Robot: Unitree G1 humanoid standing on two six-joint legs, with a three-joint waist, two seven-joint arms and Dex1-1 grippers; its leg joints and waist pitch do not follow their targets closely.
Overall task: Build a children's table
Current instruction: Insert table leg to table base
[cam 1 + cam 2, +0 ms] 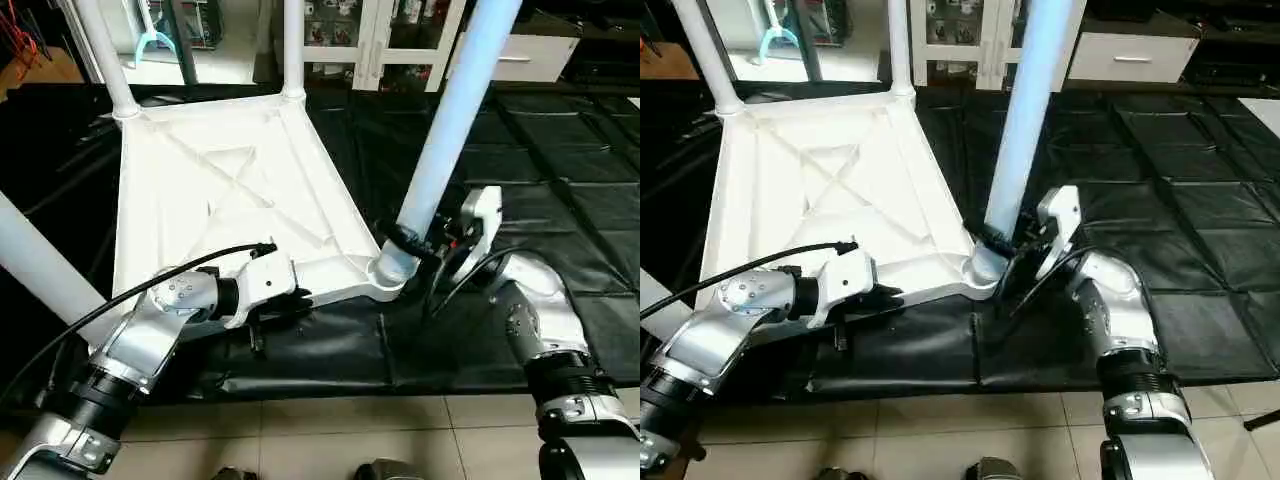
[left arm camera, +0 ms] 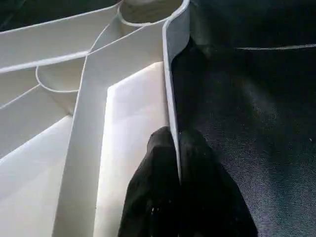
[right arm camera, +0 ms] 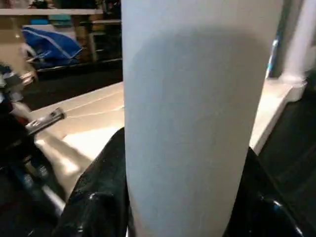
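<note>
The children's table lies upside down on a black mat, its white ribbed top [image 1: 230, 200] facing up. Legs stand in the far left [image 1: 105, 60], far right [image 1: 292, 45] and near left [image 1: 40, 265] corner sockets. A fourth leg [image 1: 450, 120] rises from the near right socket [image 1: 390, 268]. My right gripper [image 1: 410, 245] is shut on this leg just above the socket, one black finger [image 3: 98, 192] on each side of the tube. My left gripper [image 1: 290, 300] is shut on the top's near rim [image 2: 173, 74], pinching the thin wall between its fingertips.
The black mat [image 1: 560, 200] extends to the right of the table. A white glass-door cabinet [image 1: 370, 40] and a white drawer unit [image 1: 530, 55] stand at the back. Beige floor tiles [image 1: 350, 430] run along the near edge.
</note>
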